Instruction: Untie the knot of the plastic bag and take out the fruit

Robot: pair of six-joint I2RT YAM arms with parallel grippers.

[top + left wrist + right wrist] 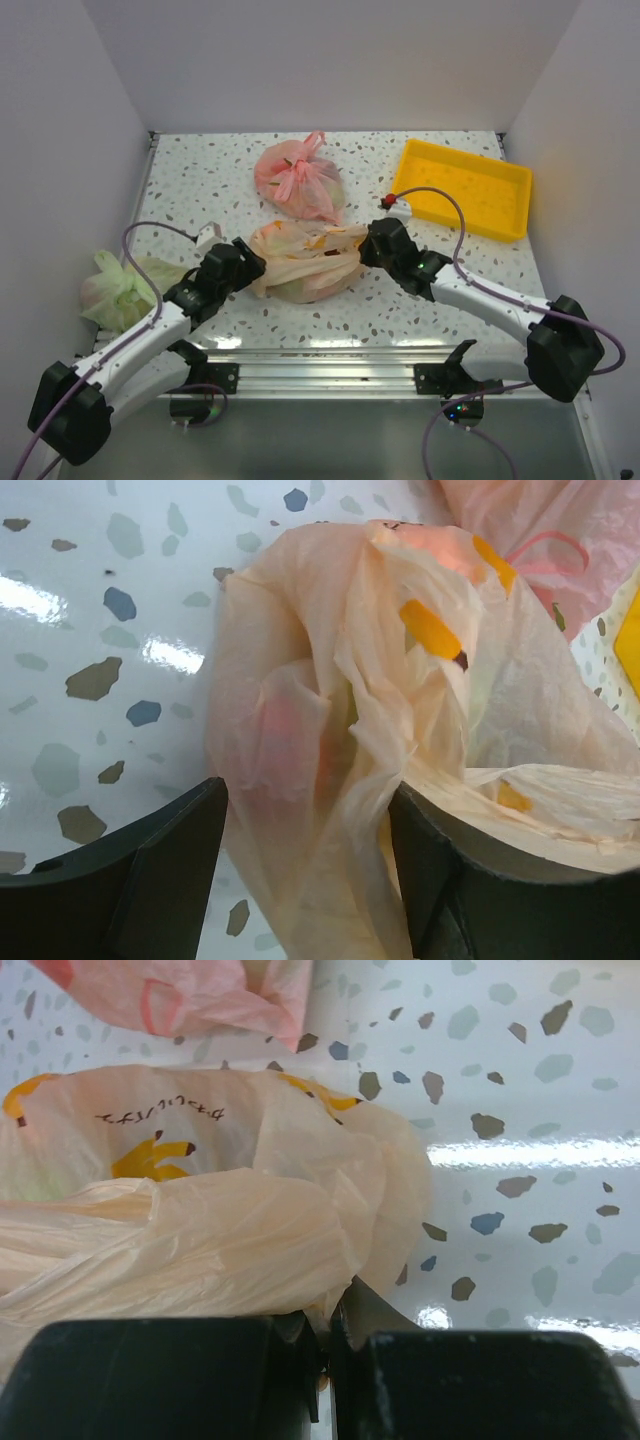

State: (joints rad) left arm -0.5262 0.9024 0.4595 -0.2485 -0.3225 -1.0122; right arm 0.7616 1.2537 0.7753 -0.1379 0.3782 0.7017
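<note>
Top external view showed me the peach-orange plastic bag (305, 262) lying near the middle of the speckled table (190, 180), between the two arms. The pink bag (298, 180) sat just beyond it, the yellow tray (465, 185) at the far right, and a pale green bag (125, 285) well off at the left edge. My left gripper (248, 264) met the bag's left end and my right gripper (374, 244) its right end, so the film lay drawn out between them. I judged that was the reason for the placement: one arm to anchor, the other to work the tie loose.

From the right wrist camera the jaws stood nearly closed, with a thin fold of the bag's film running down into the slit between them, so they were pinched on the bag. From the left wrist camera the fingers (150, 870) stood well apart. A bunched pleat of film rose between them and brushed the right-hand one, but that hand was wide and clamped on nothing I could see.

I could not pick out the knot for certain in any view, because the crumpled film hid it. The fruit (285, 725) showed only as reddish and greenish blurs through the film, so it was all inside. By my reckoning the untying was not yet finished. Thin film tears easily, so I would pull gently.
</note>
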